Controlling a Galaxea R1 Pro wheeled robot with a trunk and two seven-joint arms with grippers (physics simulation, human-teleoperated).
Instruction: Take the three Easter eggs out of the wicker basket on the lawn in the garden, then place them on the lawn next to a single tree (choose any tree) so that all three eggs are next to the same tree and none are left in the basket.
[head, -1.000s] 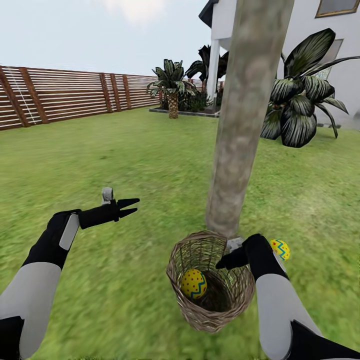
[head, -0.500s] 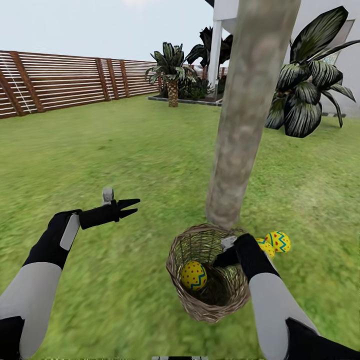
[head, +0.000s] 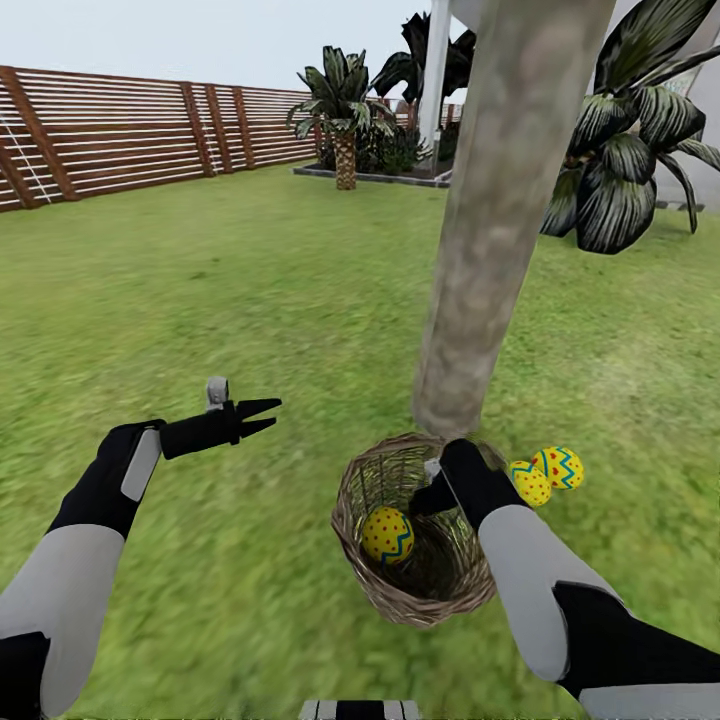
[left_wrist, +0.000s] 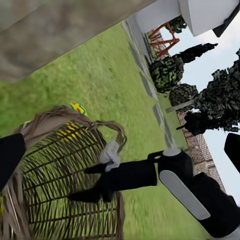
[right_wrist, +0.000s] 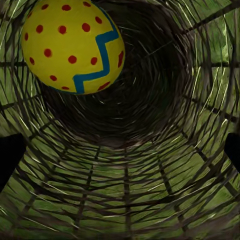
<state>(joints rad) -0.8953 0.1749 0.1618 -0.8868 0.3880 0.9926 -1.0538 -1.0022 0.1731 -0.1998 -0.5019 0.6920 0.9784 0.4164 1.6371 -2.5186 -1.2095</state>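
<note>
Beside the tree (head: 480, 270), on the lawn (head: 230, 300): two eggs (head: 546, 474) now down together, against one seen a second ago. Last egg (head: 387, 534) left low in the basket (head: 365, 560), against its wall. Right claw (head: 435, 497) dipped deeper past the rim than a second ago, fingers spread wide at the wrist view's edges, nothing held, egg (right_wrist: 73, 46) ahead, untouched. Left claw (head: 258, 414) parted, empty, hanging over grass well apart from basket. Likely next: close on third egg.

A slatted wooden fence (head: 120, 135), a palm (head: 343, 110) and a broad-leaved plant (head: 635, 150) stand behind.
</note>
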